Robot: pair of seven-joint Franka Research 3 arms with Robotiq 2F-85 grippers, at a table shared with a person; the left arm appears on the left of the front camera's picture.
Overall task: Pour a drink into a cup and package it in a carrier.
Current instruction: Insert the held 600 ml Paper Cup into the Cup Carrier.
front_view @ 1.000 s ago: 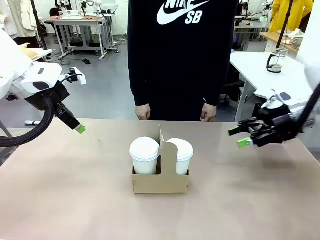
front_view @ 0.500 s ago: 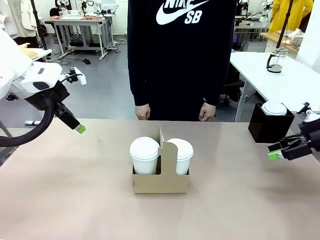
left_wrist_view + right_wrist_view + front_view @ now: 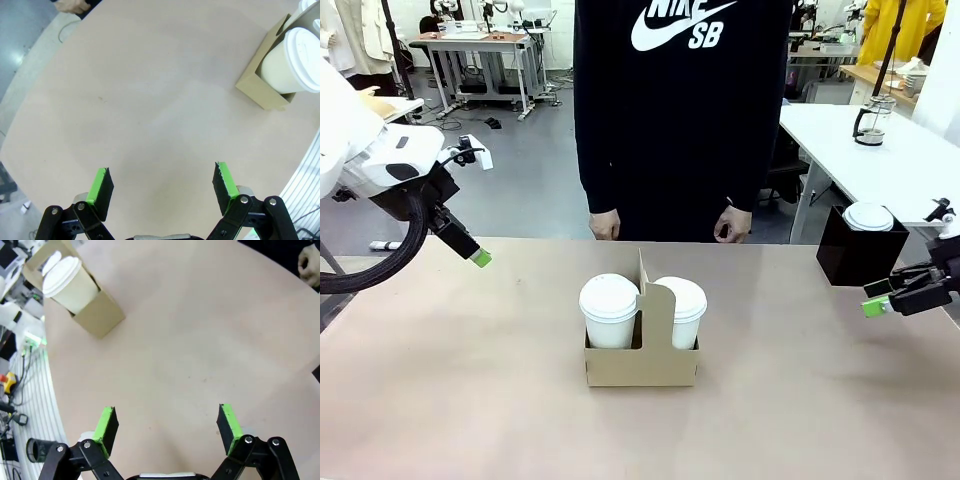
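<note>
With both grippers spread wide and empty | carrier (image 3: 641, 362) at frame centre, holding 2 lidded cups, handle panel upright | left gripper (image 3: 480, 258) upper left, right gripper (image 3: 872, 300) right edge | left gripper judged marginally nearer.

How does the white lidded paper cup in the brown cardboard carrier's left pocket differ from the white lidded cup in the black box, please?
The tall white lidded paper cup sits sunk in a pocket of the brown cardboard carrier at mid-table; the shorter white lidded cup rests inside the black cube-shaped box at the table's right edge. The carrier cup shows much of its wall; the other shows mostly its lid. Both are white, lidded and upright.
</note>
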